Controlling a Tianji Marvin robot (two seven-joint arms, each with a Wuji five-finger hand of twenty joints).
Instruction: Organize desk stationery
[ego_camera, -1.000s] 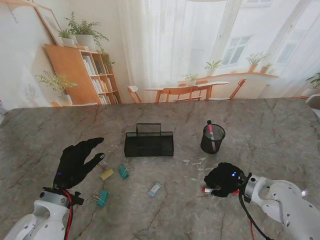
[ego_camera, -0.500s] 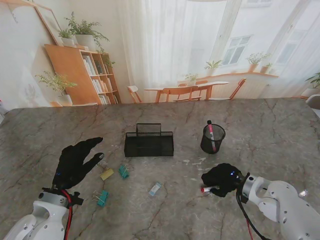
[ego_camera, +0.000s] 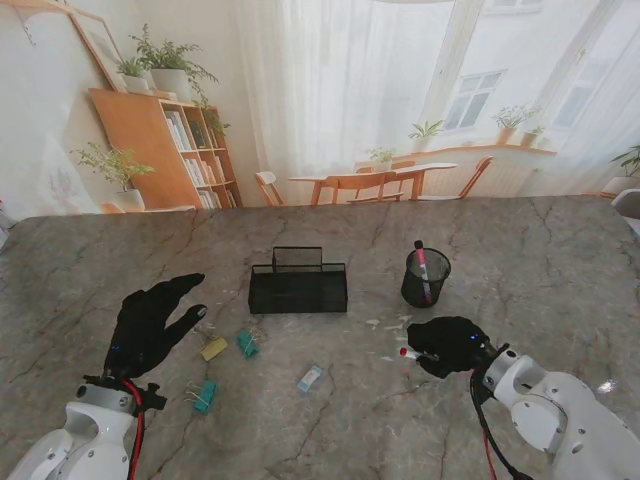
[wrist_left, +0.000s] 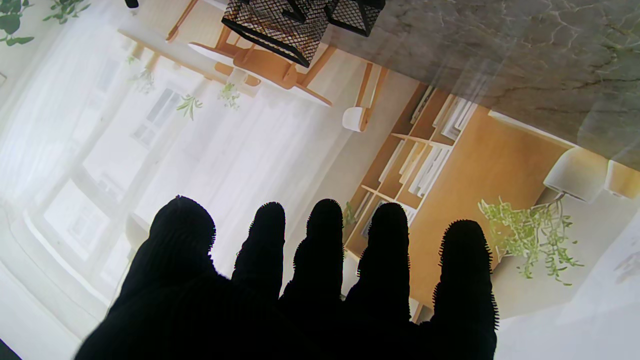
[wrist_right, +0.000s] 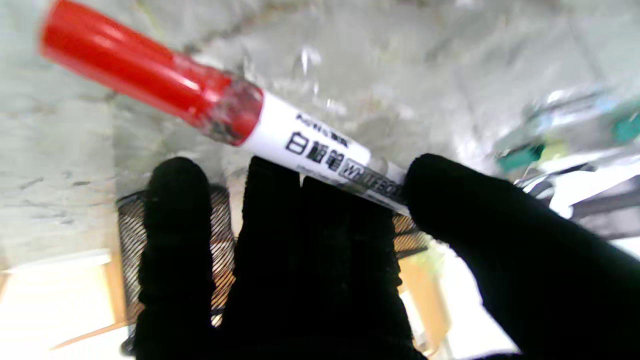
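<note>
The left hand hovers over the table on the robot's left, holding nothing, its fingers spread and apart. Just right of it lie small clips: a yellow clip closest to the fingertips, a teal clip beside that, and a second teal clip nearer to me. Farther from me, near the middle of the table, stands a black mesh tray — its mesh wall also shows in the left wrist view. To the right of the clips and nearer to me than the tray lies a small pale blue item, too small to make out. Right of the tray stands a round black mesh cup with a red-and-white pen upright inside it. Nearer to me than the cup, the right hand is closed around a marker — the red end and a bit of the white barrel poke out on the hand's left side in the stand's view. The right wrist view shows the marker plainly: a red cap, a white barrel with printed lettering, and the black fingers wrapped over the barrel with the thumb pressing on the opposite side. Behind those fingers the mesh cup is partly visible.
</note>
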